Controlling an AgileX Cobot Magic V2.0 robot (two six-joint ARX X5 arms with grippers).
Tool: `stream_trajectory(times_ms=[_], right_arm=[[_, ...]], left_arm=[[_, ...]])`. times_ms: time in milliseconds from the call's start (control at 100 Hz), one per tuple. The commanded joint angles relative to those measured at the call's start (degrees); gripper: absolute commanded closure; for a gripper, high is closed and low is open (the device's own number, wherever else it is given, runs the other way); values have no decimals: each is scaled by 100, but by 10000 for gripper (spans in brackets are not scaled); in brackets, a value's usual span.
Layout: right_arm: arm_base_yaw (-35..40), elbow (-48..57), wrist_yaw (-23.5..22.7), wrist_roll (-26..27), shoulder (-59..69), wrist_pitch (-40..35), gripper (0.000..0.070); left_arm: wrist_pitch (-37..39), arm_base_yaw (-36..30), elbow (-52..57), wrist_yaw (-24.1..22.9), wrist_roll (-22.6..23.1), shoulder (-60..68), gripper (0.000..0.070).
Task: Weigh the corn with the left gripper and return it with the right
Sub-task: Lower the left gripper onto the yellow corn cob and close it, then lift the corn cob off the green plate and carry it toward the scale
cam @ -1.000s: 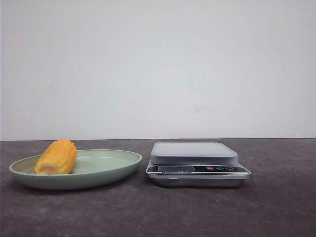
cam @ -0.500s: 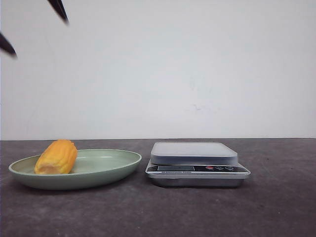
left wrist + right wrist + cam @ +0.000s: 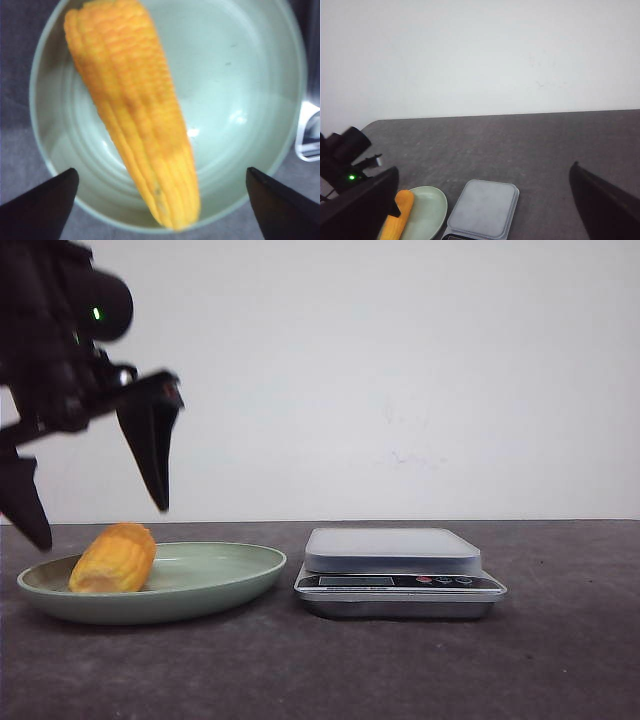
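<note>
Since the frame 0.5 s back the left pincer [image 3: 95, 505] has dropped from the top-left corner, where only finger tips showed, to hang just above the plate [image 3: 240, 575]; corn, plate and scale haven't shifted.

Corn [image 3: 114, 558] lies on the left part of the green plate, on the desk [image 3: 400, 670], w/ the scale [image 3: 398, 572] just right of the plate, not touching it as far as the front view shows. Left pincer is spread wide & empty: one finger [image 3: 150, 445] hangs over the plate, the other [image 3: 22, 502] over its left rim, corn straight below the gap. In the left wrist view the corn [image 3: 135, 110] runs lengthwise away from the camera, slightly diagonal, so its long axis sits roughly across the line between the two finger tips [image 3: 42, 205]. Judgement: a straight descent then a close should take it across the narrow girth. Left arm is clearly the nearer one.

Right pincer [image 3: 480, 210] is high & well back from the scale; its fingers [image 3: 605, 205] sit far apart, nothing between them.

Hard to tell: left finger on the outer side is cut by the front view's edge; corn's far end is cropped in the left wrist view; scale display unreadable.
</note>
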Motion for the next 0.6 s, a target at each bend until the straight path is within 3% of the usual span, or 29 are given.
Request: stream_trajectory(times_ms=[0, 200, 290, 340, 590], right_arm=[[-11, 57, 17, -17, 44, -2, 0], [-11, 57, 280, -7, 44, -87, 0], [-11, 57, 308, 35, 44, -103, 0], [-11, 57, 308, 50, 44, -122, 0], [-11, 57, 328, 90, 44, -238, 0]], left_arm=[[116, -50, 44, 0, 70, 223, 53], [334, -219, 44, -2, 44, 568, 215], [444, -308, 44, 2, 109, 608, 475], [520, -361, 44, 22, 151, 608, 700], [573, -472, 391, 791, 229, 411, 688]])
